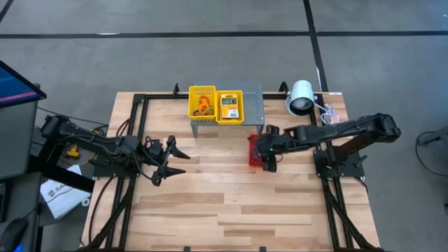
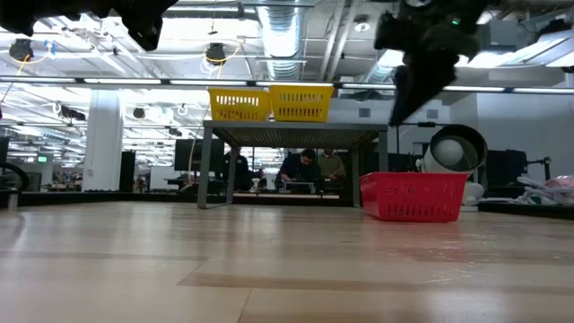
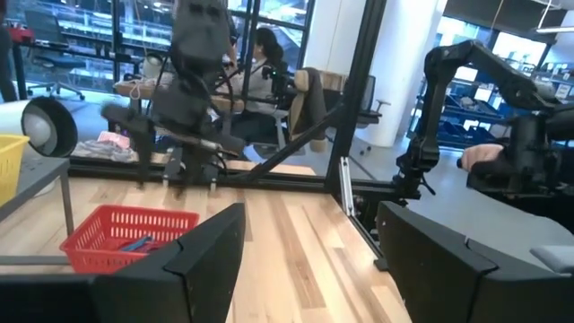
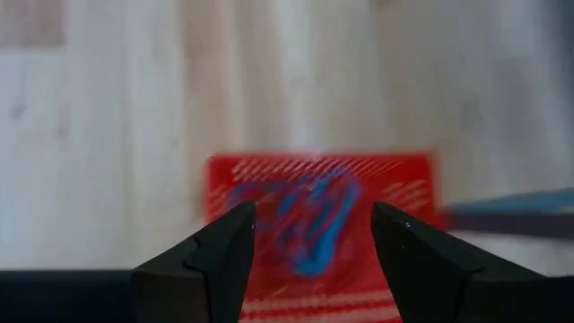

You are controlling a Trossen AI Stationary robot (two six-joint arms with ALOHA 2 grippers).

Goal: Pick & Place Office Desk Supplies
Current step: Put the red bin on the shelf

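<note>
No complete text, brand or number can be read with certainty. The yellow-and-green card box (image 1: 229, 106) in the right-hand yellow plastic mesh basket (image 1: 229, 119), on the grey perforated metal stand (image 1: 253, 105) at the table's far side, bears print too small to make out. A white sheet (image 1: 59, 192) lying off the table's left edge carries dark letters beginning "SA", the remainder illegible.

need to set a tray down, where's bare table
Bare wood fills the whole near half of the table, and the strip between left gripper and red basket. Crowded: the grey stand holding two yellow baskets, and around the right gripper.
</note>
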